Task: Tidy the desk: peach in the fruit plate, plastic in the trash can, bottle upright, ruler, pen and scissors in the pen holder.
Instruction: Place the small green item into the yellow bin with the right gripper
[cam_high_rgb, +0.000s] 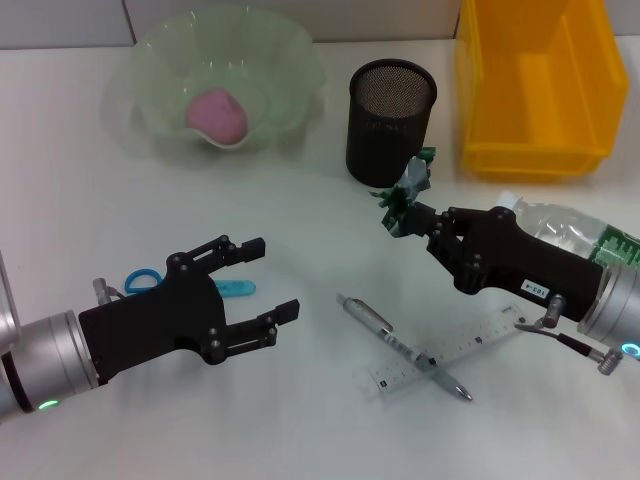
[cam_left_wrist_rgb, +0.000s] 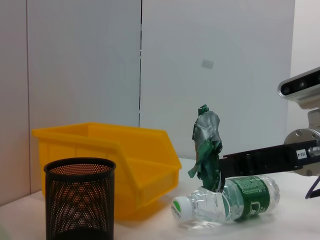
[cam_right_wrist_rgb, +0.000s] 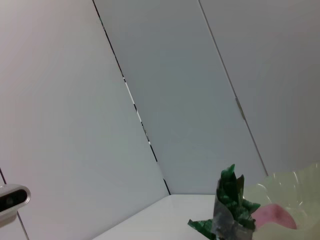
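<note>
Head view is showing the right claw (cam_high_rgb: 403, 212) pinching a crumpled scrap of green and silver plastic (cam_high_rgb: 410, 195), holding it above the white worktop (cam_high_rgb: 300, 240) just beside the black mesh pen holder (cam_high_rgb: 390, 120). To the right of that cylinder, the boxy yellow trash can (cam_high_rgb: 535, 80) is sitting with its open top facing up. A clear ribbed bottle (cam_high_rgb: 570, 235) with a green label is lying on its side, partly under the right arm. The left claw (cam_high_rgb: 265, 280) is hovering low with its black fingers spread wide and gripping nothing. Blue-handled scissors (cam_high_rgb: 150, 280) are peeking out from under that arm. A slim metallic pen (cam_high_rgb: 400, 345) is lying across a transparent ruler (cam_high_rgb: 450, 355) near the front edge. The pink, rounded peach (cam_high_rgb: 218, 115) is resting inside the frosted, wavy-rimmed fruit plate (cam_high_rgb: 150, 60) at the back. From the left wrist view, the wrinkled plastic is standing tall above the bottle's white cap (cam_left_wrist_rgb: 181, 207).
</note>
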